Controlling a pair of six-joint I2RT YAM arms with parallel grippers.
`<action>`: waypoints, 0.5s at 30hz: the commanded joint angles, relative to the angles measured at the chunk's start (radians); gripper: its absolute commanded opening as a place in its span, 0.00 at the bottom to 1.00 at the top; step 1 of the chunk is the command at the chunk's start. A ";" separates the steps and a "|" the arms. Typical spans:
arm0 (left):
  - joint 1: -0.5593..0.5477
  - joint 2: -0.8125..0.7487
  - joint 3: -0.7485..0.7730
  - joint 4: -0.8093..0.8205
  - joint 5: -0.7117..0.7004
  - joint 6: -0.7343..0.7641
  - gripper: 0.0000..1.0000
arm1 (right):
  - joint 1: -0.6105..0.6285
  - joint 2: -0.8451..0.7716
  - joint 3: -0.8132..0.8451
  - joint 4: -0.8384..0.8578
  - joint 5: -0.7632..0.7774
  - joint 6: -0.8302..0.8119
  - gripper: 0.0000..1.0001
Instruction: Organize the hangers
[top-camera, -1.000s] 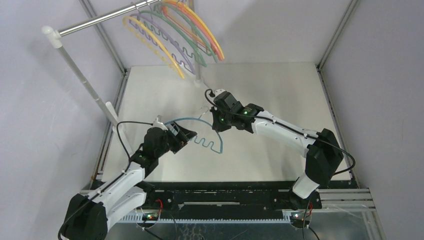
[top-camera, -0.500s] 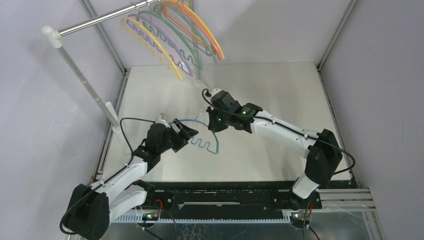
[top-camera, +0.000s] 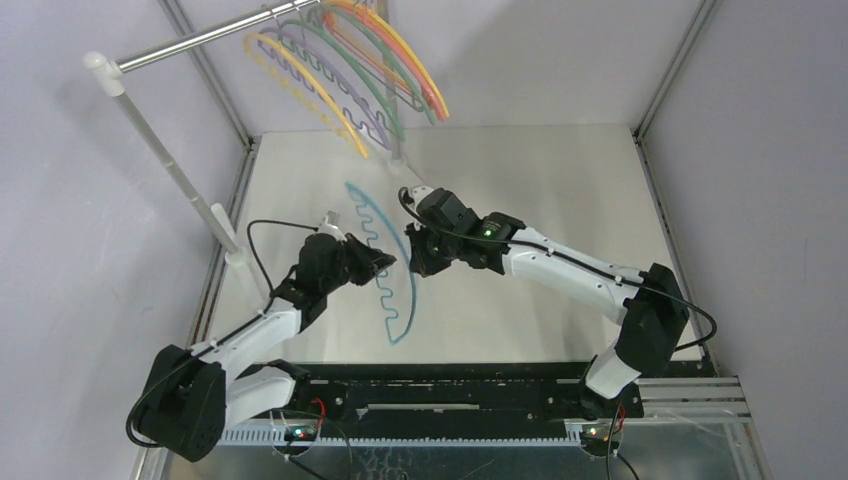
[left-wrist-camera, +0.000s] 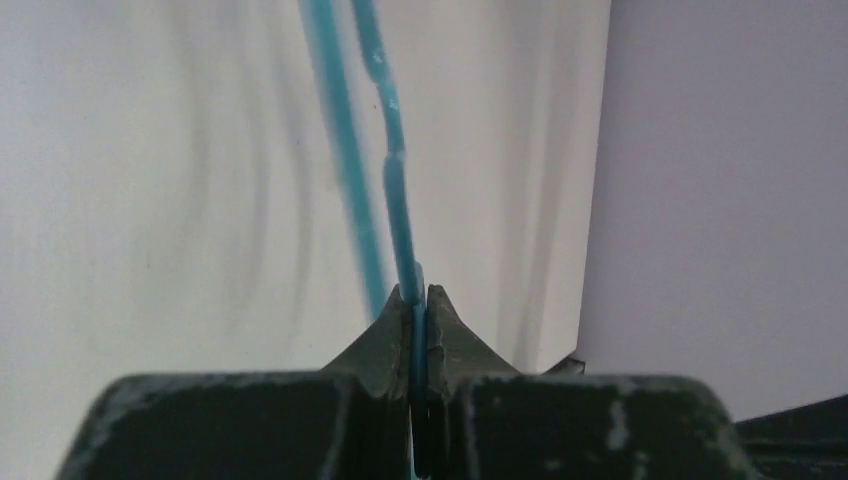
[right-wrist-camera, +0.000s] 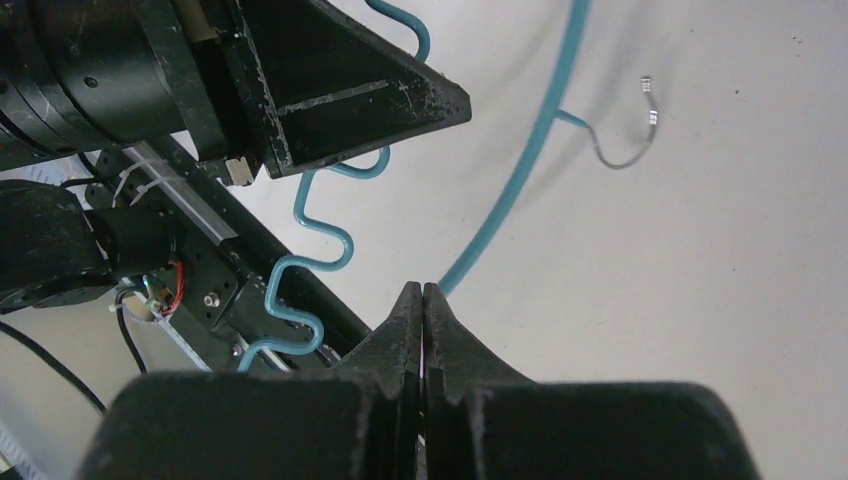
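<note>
A teal wavy-edged hanger (top-camera: 366, 222) stands on edge above the table, running from far to near between the two arms. My left gripper (top-camera: 385, 262) is shut on its wavy bar; in the left wrist view the teal bar (left-wrist-camera: 398, 200) is pinched between the jaws (left-wrist-camera: 414, 300). My right gripper (top-camera: 414, 262) sits just right of it, jaws shut (right-wrist-camera: 423, 290) with nothing showing between them. The hanger's arch (right-wrist-camera: 530, 140) runs down behind its fingertips. The small wire hook (right-wrist-camera: 625, 150) points away from the arch. Several other hangers (top-camera: 340, 75) hang on the rail.
A silver rail (top-camera: 200, 38) crosses the back left on white posts (top-camera: 165, 150). One post stands close to the left arm's elbow. Grey walls close in the white table (top-camera: 560, 180) on three sides. The left gripper's finger (right-wrist-camera: 340, 80) looms close in the right wrist view.
The left gripper has closed on the teal hanger. The hanger has swung from lying crosswise to standing lengthwise. The right arm shifted slightly to the left.
</note>
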 joint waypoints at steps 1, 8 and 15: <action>-0.002 -0.050 0.023 0.032 -0.027 0.018 0.00 | -0.010 -0.055 0.028 0.004 -0.015 -0.011 0.00; 0.000 -0.226 -0.011 0.031 -0.143 0.008 0.00 | -0.087 -0.147 -0.083 0.025 -0.152 0.053 0.27; 0.006 -0.386 -0.136 0.271 -0.226 -0.102 0.00 | -0.181 -0.232 -0.312 0.350 -0.434 0.246 0.72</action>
